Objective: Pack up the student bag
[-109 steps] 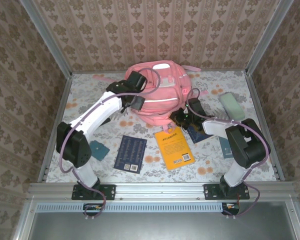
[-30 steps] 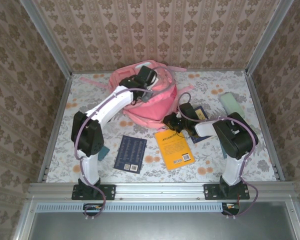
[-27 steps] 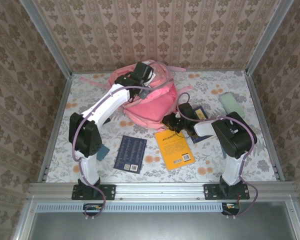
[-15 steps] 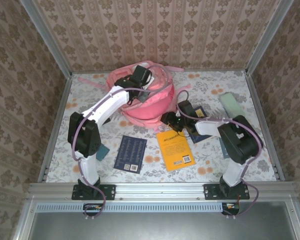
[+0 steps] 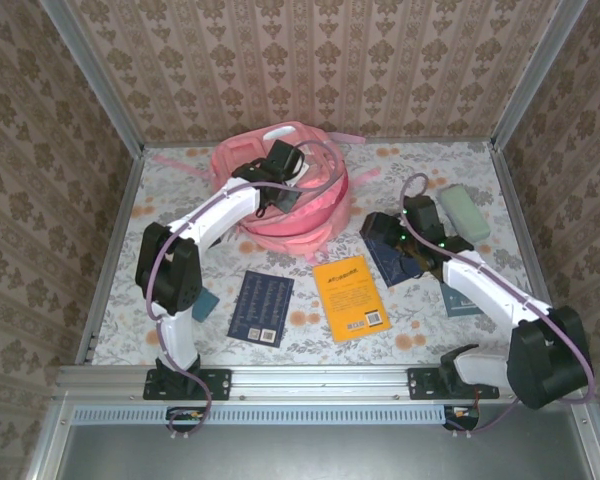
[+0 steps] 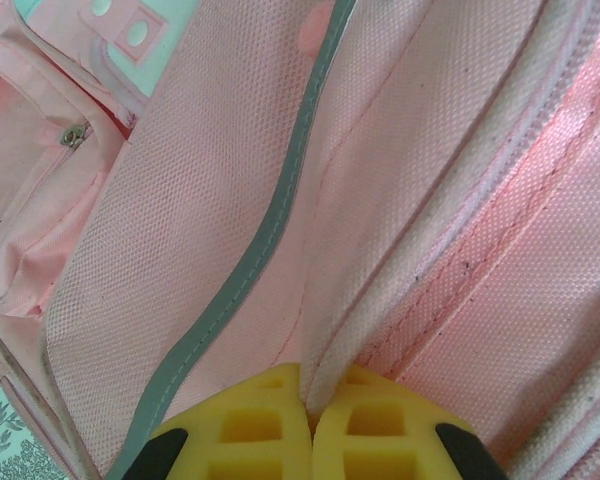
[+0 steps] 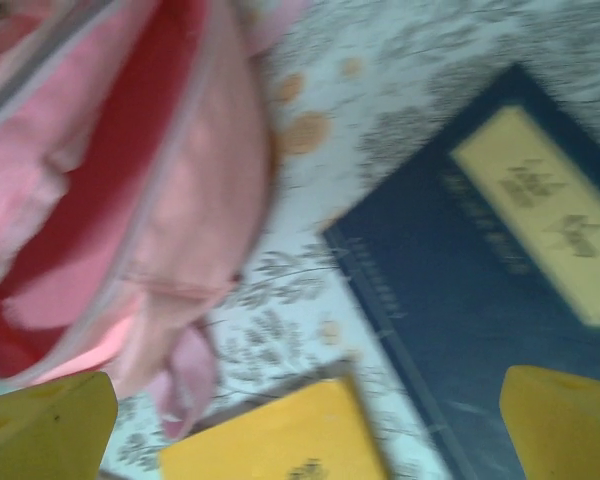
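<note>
Bag (image 5: 280, 200) sits at the back of the desk (image 5: 420, 322), left claw (image 6: 310, 425) pinched tight on a fold of its fabric, holding the mouth up I think (wrist view's too close). Right claw (image 7: 300, 430) hangs wide and empty by the navy book (image 7: 480, 290). If that thin pinch slips, the mouth flops closed and books jam.

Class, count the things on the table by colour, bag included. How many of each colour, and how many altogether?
Pink: 1, student bag
Yellow: 1, book
Dark blue: 2, left book, right book
Pale green: 1, case
Teal, partly hidden: 2, left item, right item
Total: 7
</note>
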Motion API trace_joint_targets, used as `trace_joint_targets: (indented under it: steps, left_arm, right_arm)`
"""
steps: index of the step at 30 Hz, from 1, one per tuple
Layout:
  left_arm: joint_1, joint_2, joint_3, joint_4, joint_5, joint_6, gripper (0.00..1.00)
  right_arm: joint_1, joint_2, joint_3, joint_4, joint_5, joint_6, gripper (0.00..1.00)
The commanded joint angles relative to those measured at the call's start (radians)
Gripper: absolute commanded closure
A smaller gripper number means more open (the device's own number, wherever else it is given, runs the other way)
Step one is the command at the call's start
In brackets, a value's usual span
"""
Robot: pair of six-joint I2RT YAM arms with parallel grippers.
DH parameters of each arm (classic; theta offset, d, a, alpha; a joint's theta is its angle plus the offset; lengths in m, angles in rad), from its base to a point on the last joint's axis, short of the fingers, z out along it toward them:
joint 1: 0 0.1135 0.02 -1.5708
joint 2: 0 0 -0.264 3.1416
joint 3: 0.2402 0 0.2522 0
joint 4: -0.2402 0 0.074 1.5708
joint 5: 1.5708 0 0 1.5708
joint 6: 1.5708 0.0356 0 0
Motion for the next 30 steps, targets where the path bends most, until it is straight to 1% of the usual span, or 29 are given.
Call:
trace_joint_targets:
  steps: [1,3,5,10,14,16,19,22,24,26,28,30]
  left_arm:
    - [-0.001,-0.006,-0.008,0.042,0.000,-0.056,1.00]
    - [-0.002,0.004,-0.004,0.030,0.008,-0.075,0.98]
    - [-0.006,0.013,0.012,0.004,0.022,-0.101,0.93]
    - [-0.045,0.024,0.031,-0.054,0.040,-0.176,0.77]
    - [-0.096,0.025,0.058,-0.123,0.017,-0.280,0.76]
    - [-0.123,0.023,0.078,-0.155,0.025,-0.375,0.50]
    - [-0.161,0.028,0.096,-0.160,0.143,-0.534,0.42]
    - [-0.190,0.050,0.089,-0.086,0.289,-0.707,0.41]
    - [-0.188,0.082,0.080,-0.020,0.391,-0.836,0.44]
    - [-0.189,0.132,0.092,0.020,0.460,-0.956,0.46]
    - [-0.188,0.185,0.107,0.062,0.521,-1.036,0.46]
    - [-0.193,0.239,0.140,0.071,0.560,-1.069,0.46]
  right_arm:
    - [-0.052,-0.030,-0.023,-0.132,0.060,-0.077,0.00]
    - [-0.088,-0.025,-0.028,-0.146,0.062,-0.100,0.00]
    - [-0.123,0.003,-0.028,-0.148,0.044,-0.122,0.00]
    - [-0.168,0.092,-0.001,-0.123,0.021,-0.160,0.00]
    - [-0.199,0.193,0.044,-0.119,0.003,-0.184,0.01]
    - [-0.220,0.238,0.067,-0.114,-0.031,-0.194,0.01]
    - [-0.251,0.295,0.089,-0.107,-0.083,-0.198,0.03]
    - [-0.267,0.337,0.108,-0.108,-0.119,-0.199,0.07]
    - [-0.269,0.357,0.112,-0.111,-0.130,-0.198,0.09]
    - [-0.269,0.368,0.109,-0.110,-0.134,-0.197,0.10]
    - [-0.269,0.370,0.099,-0.104,-0.134,-0.196,0.11]
    - [-0.268,0.371,0.097,-0.106,-0.130,-0.193,0.12]
